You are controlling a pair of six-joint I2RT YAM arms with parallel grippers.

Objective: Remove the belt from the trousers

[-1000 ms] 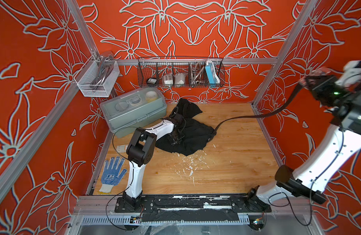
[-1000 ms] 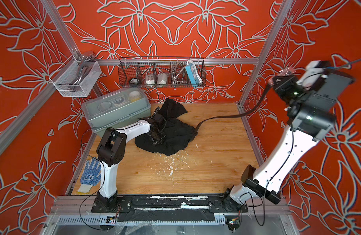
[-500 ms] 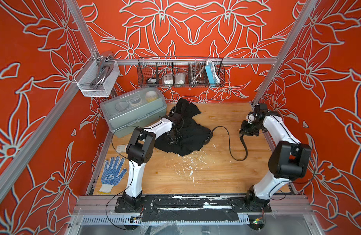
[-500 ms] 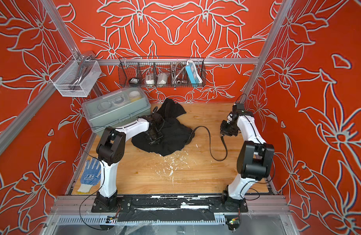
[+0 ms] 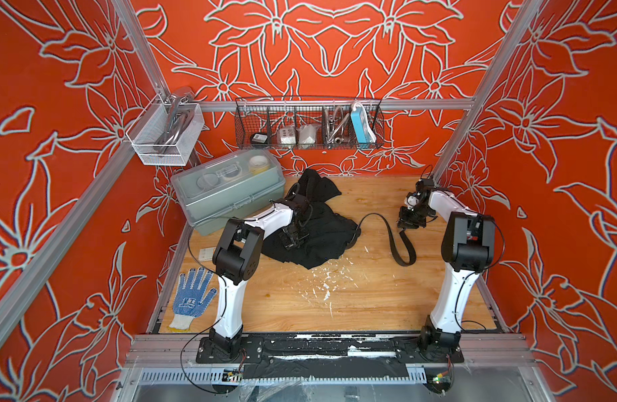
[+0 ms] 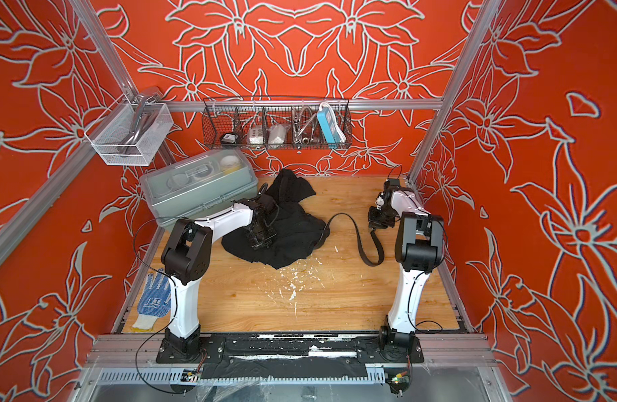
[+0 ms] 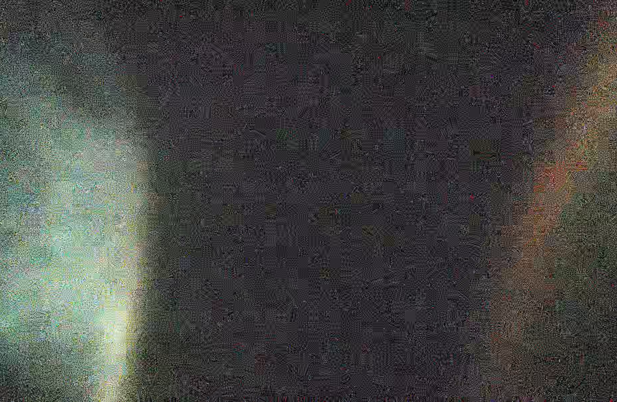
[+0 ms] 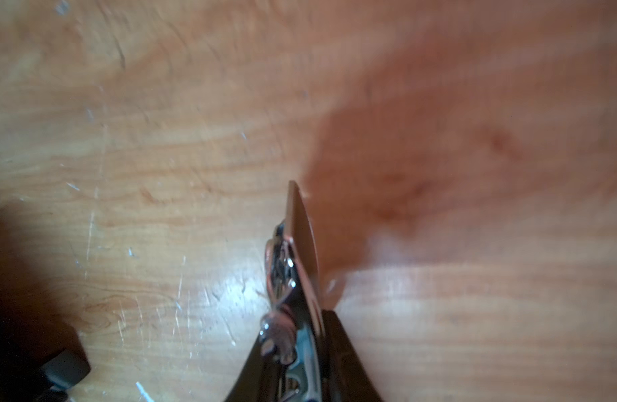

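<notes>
On the table (image 5: 334, 302), trousers (image 5: 321, 240): crumpled black heap, back left, beside the grey box (image 5: 230, 195).
Belt (image 5: 392, 240): one end at the trousers' edge, strap looping over to the right claw.
Left claw (image 5: 293, 241): closed, down on the trousers.
Right claw (image 5: 408, 225): at the buckle (image 8: 282, 275) end, gripping it.

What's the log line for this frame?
left gripper: shut, down on trousers | right gripper: gripping buckle | belt: looped on table, far end at trousers
</notes>
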